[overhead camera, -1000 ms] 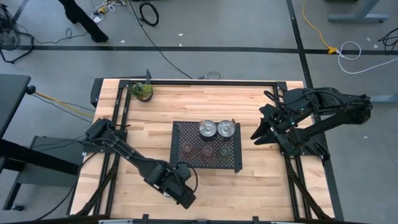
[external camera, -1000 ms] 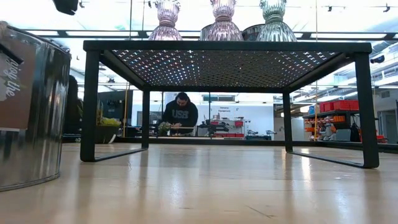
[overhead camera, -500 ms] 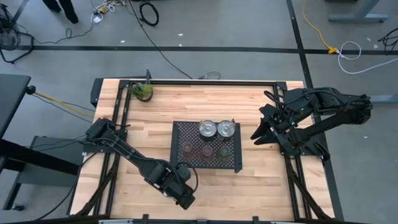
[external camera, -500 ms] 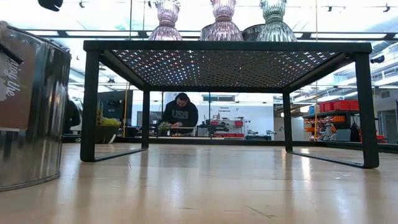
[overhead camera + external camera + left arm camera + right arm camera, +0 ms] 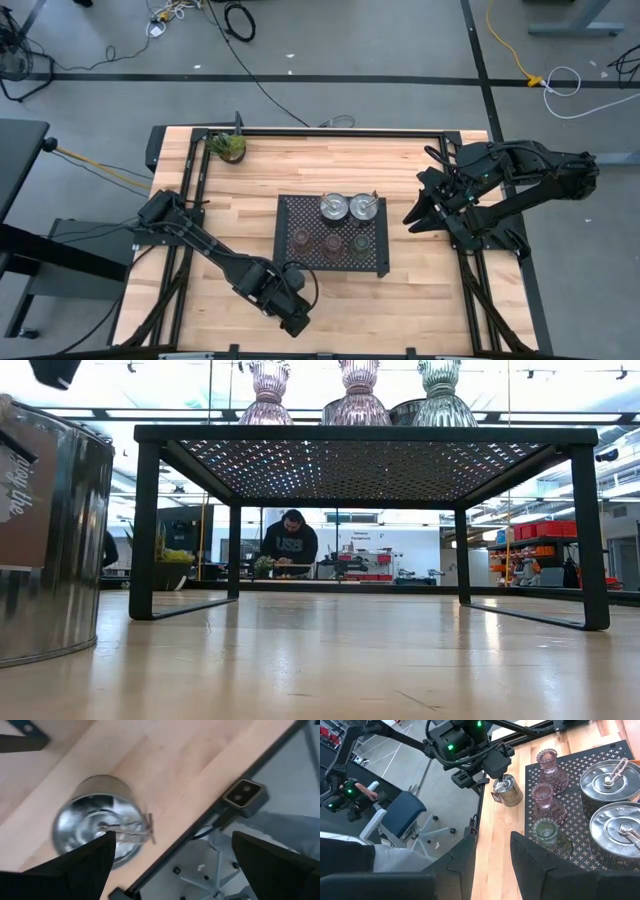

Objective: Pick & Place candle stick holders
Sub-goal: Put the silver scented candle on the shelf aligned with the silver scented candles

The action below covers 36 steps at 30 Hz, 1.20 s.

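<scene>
High view, my left gripper (image 5: 294,322): low centre-left of frame, at the near table edge, below the tray's lower left corner; from here I can't tell its fingers.
High view, my right gripper (image 5: 413,218): right of centre, just off the tray's right side, over bare wood; fingers look slightly parted.
High view, tray (image 5: 290,258): black mesh, mid-frame; two silver holders (image 5: 335,208) side by side on its upper part, three glass holders (image 5: 331,243) in a row below them.
High view, plant (image 5: 228,147): upper left corner of the table.
Low view, tray (image 5: 365,434): seen from under, spanning the frame; three glass holders (image 5: 359,393) standing on top, along the top edge.
Low view, third silver holder (image 5: 52,535): big at the left edge, standing on the wood, beside the tray's left leg.
Low view, my left gripper (image 5: 55,371): dark tip at top left, above that silver holder, not touching it.
Low view, person (image 5: 290,544): far back in the room, centre.
Left wrist view, silver holder (image 5: 98,829): left of centre, upright on the wood near the table edge; my fingers (image 5: 82,865) are wide apart, holding nothing.
Right wrist view, fingers (image 5: 540,870): parted, empty; tray (image 5: 575,792) at right with three glass and two silver holders; third silver holder (image 5: 507,792) centre, off the tray, under my left gripper (image 5: 492,770).
</scene>
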Each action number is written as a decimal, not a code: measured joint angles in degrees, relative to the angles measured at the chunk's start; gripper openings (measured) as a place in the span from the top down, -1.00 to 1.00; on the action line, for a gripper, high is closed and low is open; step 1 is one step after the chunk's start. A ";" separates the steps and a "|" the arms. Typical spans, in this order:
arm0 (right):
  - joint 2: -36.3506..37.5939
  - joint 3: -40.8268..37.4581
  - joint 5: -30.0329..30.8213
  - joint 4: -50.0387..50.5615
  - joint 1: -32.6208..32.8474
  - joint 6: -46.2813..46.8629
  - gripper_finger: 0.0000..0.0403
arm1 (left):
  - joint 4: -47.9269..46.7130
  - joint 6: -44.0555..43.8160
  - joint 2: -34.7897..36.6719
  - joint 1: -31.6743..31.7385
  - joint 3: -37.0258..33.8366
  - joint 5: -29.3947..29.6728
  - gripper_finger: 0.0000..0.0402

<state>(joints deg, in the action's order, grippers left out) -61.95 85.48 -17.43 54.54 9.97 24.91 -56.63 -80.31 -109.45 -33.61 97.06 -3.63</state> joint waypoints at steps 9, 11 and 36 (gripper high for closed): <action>0.00 0.01 0.02 0.00 -0.01 0.04 0.39 | -8.95 -2.30 -0.04 -0.11 0.00 1.97 -0.99; 0.00 0.01 0.02 0.00 -0.01 0.04 0.39 | -8.37 -2.84 -0.04 -0.11 0.00 2.35 -0.99; 0.02 -0.01 1.51 0.52 -0.01 -0.16 0.39 | -11.13 -1.67 -5.22 -0.50 -0.02 0.78 -0.99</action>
<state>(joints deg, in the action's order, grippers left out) -61.93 85.47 -15.92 55.07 9.96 24.75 -67.75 -81.98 -114.67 -34.11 97.03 -2.85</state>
